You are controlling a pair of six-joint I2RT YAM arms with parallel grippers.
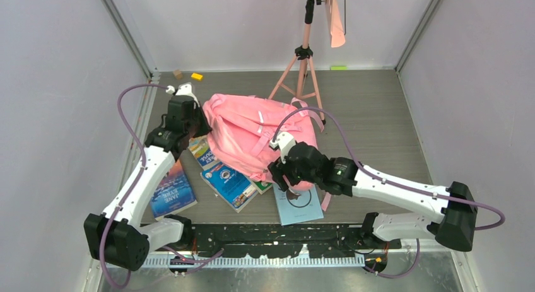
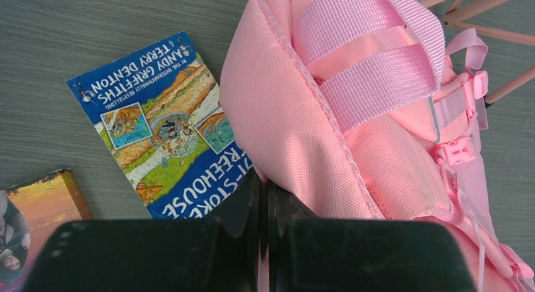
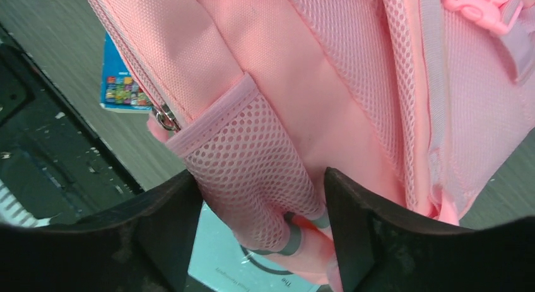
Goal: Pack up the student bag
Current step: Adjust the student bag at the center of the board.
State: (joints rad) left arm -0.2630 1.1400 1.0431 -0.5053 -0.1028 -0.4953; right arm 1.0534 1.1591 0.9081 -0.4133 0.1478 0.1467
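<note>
Student bag: we found it lying strap-side up in the middle of the top view, on the grey surface, with books poking out from under its lower left edge.
Left tool: its jaws were pressed together on the bag's fabric edge, at the bag's upper left corner in the top view.
Right tool: its jaws stood wide apart astride the mesh side pocket, clamping nothing yet.
Step in hand: we judged it to be gripping the bag at two points, ready to open it.
Doing it well: we would close on the pocket's firm hem, not the loose mesh, keep the left pinch steady, and avoid the zip pull.
</note>
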